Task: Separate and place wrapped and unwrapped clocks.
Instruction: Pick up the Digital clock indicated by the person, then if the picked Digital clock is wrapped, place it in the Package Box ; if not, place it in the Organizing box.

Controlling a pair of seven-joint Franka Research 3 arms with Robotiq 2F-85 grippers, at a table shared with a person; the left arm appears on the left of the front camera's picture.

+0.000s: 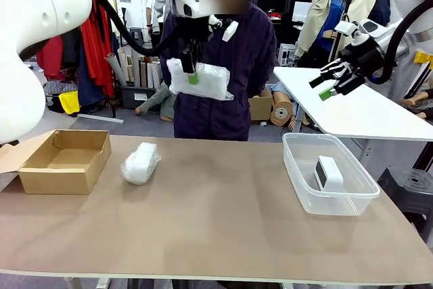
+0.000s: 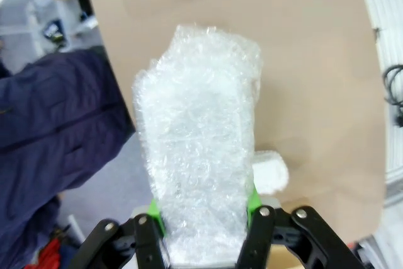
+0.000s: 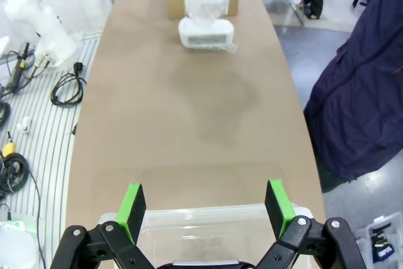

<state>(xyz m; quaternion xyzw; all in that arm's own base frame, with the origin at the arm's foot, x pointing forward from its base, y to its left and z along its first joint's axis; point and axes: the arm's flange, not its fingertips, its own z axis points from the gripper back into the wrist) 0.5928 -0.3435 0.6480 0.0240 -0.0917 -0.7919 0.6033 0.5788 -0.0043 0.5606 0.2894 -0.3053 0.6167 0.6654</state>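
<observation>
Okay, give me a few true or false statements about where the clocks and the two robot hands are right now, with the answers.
1. The left hand is shut on a bubble-wrapped clock, held up above the table. True.
2. The cardboard box has a wrapped clock inside it. False: the second wrapped clock lies on the table beside the box.
3. The bare clock sits in the clear bin. True.
4. The right hand grips the bare clock. False: it is open, up in the air, holding nothing.
</observation>
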